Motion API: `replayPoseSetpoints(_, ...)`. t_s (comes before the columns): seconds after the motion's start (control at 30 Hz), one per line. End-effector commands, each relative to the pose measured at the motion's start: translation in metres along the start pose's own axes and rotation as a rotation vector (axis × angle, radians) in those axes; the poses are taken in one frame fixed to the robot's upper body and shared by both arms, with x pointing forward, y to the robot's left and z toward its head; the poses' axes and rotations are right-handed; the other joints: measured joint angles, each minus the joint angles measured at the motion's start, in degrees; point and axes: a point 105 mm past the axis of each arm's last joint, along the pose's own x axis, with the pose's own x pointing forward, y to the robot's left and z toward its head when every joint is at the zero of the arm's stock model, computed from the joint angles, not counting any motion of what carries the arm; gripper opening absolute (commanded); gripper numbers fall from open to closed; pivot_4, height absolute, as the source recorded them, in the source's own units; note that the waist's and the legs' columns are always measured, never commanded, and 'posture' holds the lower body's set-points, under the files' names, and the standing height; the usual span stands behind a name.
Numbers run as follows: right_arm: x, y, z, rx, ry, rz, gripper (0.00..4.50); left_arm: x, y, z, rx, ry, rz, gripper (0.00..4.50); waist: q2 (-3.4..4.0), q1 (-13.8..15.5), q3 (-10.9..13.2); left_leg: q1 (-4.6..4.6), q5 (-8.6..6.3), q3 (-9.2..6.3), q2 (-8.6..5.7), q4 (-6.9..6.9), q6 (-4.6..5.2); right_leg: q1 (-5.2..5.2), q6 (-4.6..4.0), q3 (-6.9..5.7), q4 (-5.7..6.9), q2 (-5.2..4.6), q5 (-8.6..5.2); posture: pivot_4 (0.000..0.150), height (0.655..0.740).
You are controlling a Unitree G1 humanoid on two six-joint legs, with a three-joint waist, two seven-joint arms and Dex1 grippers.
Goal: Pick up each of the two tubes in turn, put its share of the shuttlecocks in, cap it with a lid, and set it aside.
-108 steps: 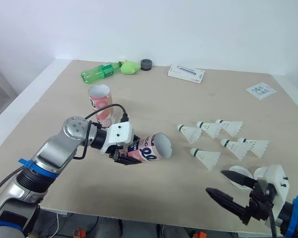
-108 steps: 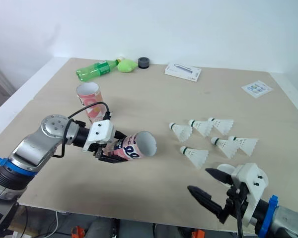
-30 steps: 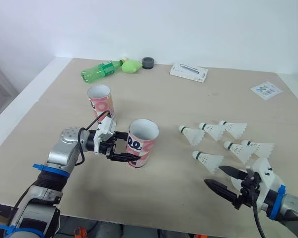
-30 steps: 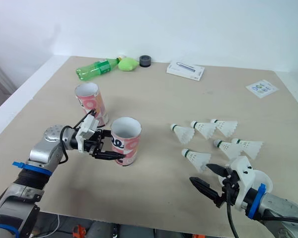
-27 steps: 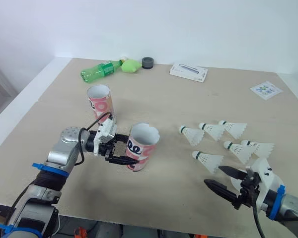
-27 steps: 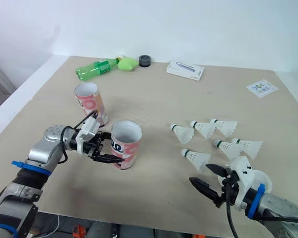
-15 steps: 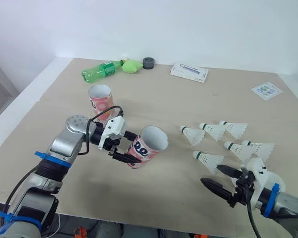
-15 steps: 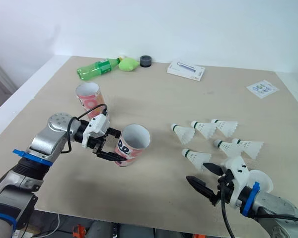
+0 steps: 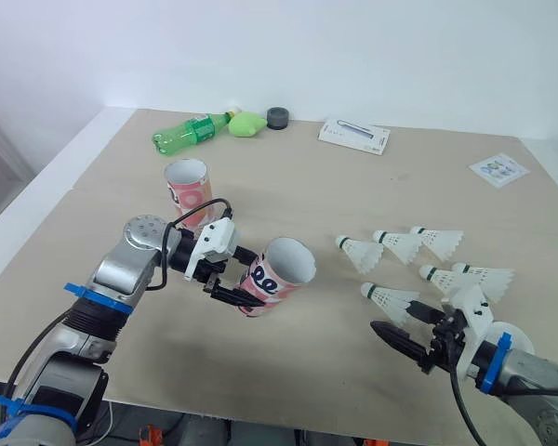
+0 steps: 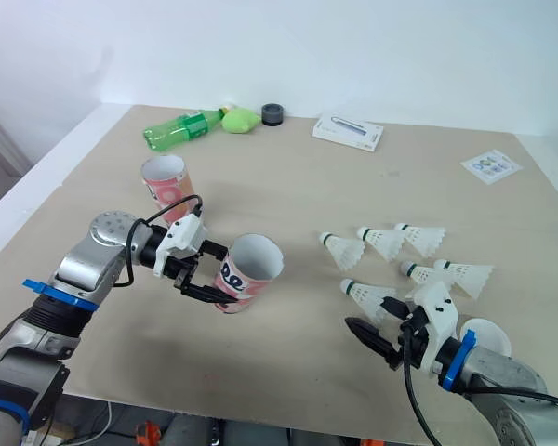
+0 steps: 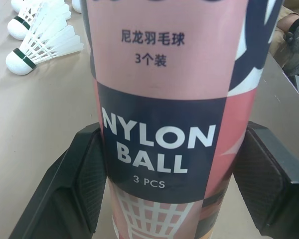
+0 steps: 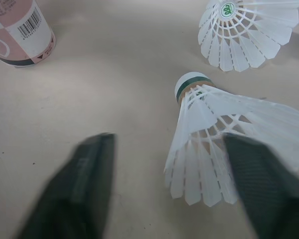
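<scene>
— Left eye view, entry one?
— Tube (image 9: 265, 283), centre frame, tilted, pinched in my left gripper (image 9: 238, 279).
— Entry two?
— My right gripper (image 9: 392, 320), lower right, spread wide beside nearest shuttlecock (image 9: 383, 295).

Tube (image 9: 277, 276): upright on the desk (image 9: 353, 186) a second ago; now tipped over in the left claw (image 9: 245, 286), mouth up and toward the right.
Right claw (image 9: 394, 319): has come forward from the desk edge; its spread fingers now flank the nearest shuttlecock (image 9: 391, 297).
</scene>
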Motion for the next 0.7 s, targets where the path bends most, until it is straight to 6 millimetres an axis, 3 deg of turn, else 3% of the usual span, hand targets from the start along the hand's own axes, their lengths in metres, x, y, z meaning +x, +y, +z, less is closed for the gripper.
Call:
replayPoseSetpoints(0.03,0.0,-0.003,0.005,-0.015,-0.019,-0.015,2.18,-0.001,-0.002,-0.004,-0.011,0.031,-0.009,3.23,0.0,0.0,0.0,0.0,0.0,0.0,0.0,0.0,0.0,0.0,0.0,0.0,0.0,0.0,0.0,0.15,0.7203)
replayPoseSetpoints(0.2,-0.01,0.004,0.011,-0.019,-0.025,0.033,2.18,0.0,-0.006,-0.006,-0.019,0.052,-0.035,3.23,0.0,0.0,0.0,0.0,0.0,0.0,0.0,0.0,0.0,-0.01,-0.01,0.0,0.0,0.0,0.0,0.15,0.7203)
replayPoseSetpoints(0.4,-0.026,0.035,0.062,-0.167,-0.111,0.202,2.18,0.004,-0.004,-0.003,-0.03,0.076,-0.055,3.23,0.06,0.0,0.0,0.04,0.0,0.0,0.0,0.02,0.0,0.0,0.02,0.02,0.11,0.01,-0.02,0.15,0.7203)
replayPoseSetpoints(0.5,-0.024,0.035,0.078,-0.192,-0.141,0.204,2.18,0.006,-0.003,-0.002,-0.019,0.079,-0.06,3.23,0.0,0.0,0.0,0.12,0.04,-0.02,0.03,0.03,0.04,0.06,-0.02,0.01,0.12,0.05,0.01,0.15,0.7203)
replayPoseSetpoints(0.7,-0.022,0.021,0.038,-0.113,-0.002,0.146,2.18,0.007,-0.003,0.0,-0.031,0.07,-0.054,3.23,-0.05,0.2,0.0,0.02,0.05,-0.04,-0.03,0.01,0.05,0.05,-0.05,-0.03,0.1,-0.01,-0.03,0.15,0.7203)
